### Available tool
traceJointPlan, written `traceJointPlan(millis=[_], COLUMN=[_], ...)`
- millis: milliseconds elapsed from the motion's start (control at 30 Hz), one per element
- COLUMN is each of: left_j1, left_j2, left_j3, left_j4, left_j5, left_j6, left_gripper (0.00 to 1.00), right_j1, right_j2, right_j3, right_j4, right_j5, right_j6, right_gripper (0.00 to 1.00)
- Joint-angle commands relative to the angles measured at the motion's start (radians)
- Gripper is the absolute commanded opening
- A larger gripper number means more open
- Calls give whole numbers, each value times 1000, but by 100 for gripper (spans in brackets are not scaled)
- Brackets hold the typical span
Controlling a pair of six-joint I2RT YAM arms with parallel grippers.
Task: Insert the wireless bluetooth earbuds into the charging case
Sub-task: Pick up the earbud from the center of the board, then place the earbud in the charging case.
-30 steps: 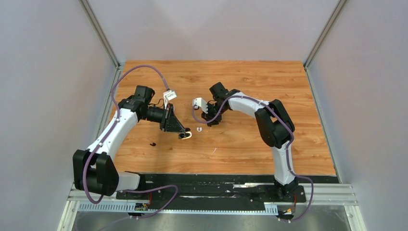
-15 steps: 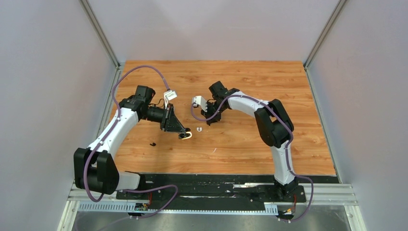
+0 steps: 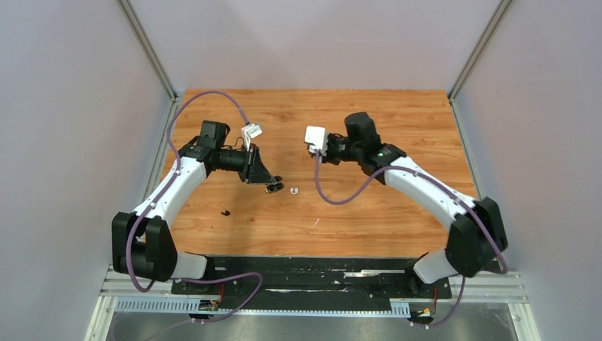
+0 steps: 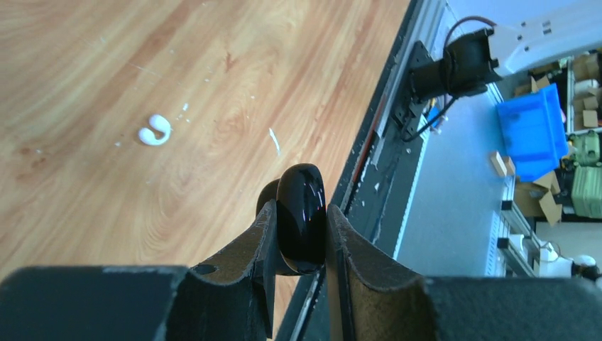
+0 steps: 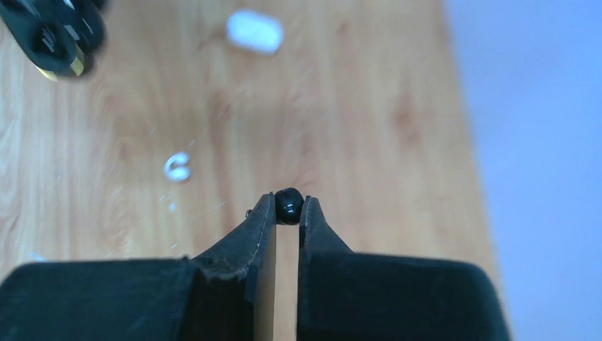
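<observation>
Left gripper (image 4: 299, 222) first: its fingers are clamped hard on a glossy black case (image 4: 302, 195), pinched edge-on right at the tips, with the jaws only as far apart as the case is thick. A second dark rounded bit pokes out behind the case. It might be a lid, but honestly I can't tell from the left wrist cam whether the case is open or closed. From overhead the gripper hangs over the left-middle of the table (image 3: 369, 213), and the case mostly shows, sticking out past the fingertips.

Nearer and further left, a tiny black speck (image 3: 226, 212) lies on the wood. It's earbud-sized, but too small to say more. Just right of the left gripper sits a white earbud (image 3: 294, 190), curled like a little C, flat on the table and touching neither gripper.

Right gripper (image 5: 287, 212): jaws almost together, nipping a small black earbud (image 5: 288, 202) at the very tips, up off the table. Overhead I can't pick out its fingers at all. They're tucked behind the wrist camera (image 3: 314, 138) and the right arm (image 3: 419, 186).

The right wrist cam is pretty blurry below the fingers. The left gripper with its case is cut off in the top left corner, and a soft white oblong near the top edge looks like a white case (image 5: 254, 31). I can't find that one overhead.
</observation>
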Motion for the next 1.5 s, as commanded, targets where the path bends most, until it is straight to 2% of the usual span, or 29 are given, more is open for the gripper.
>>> traceJointPlan(millis=[0, 167, 233, 367, 800, 1033, 1467], left_j1=[-22, -66, -76, -88, -94, -93, -93], left_j2=[25, 37, 33, 4, -75, -70, -21], left_j3=[14, 29, 29, 15, -98, -121, -96], left_j4=[207, 341, 410, 523, 685, 841, 895], left_j5=[-22, -31, -45, -83, -64, -2, 97], left_j6=[-169, -287, -379, -467, -600, -749, -826], left_gripper=[0, 0, 0, 0, 0, 0, 0], right_j1=[24, 122, 166, 236, 290, 289, 274], right_j2=[-178, -321, -349, -364, -344, -337, -339], right_j3=[-101, -316, -394, -473, -497, -512, -521], right_j4=[329, 675, 785, 900, 912, 935, 916], right_j5=[-21, 44, 80, 158, 189, 176, 160], right_j6=[-3, -152, -225, -321, -408, -464, -529], right_gripper=[0, 0, 0, 0, 0, 0, 0])
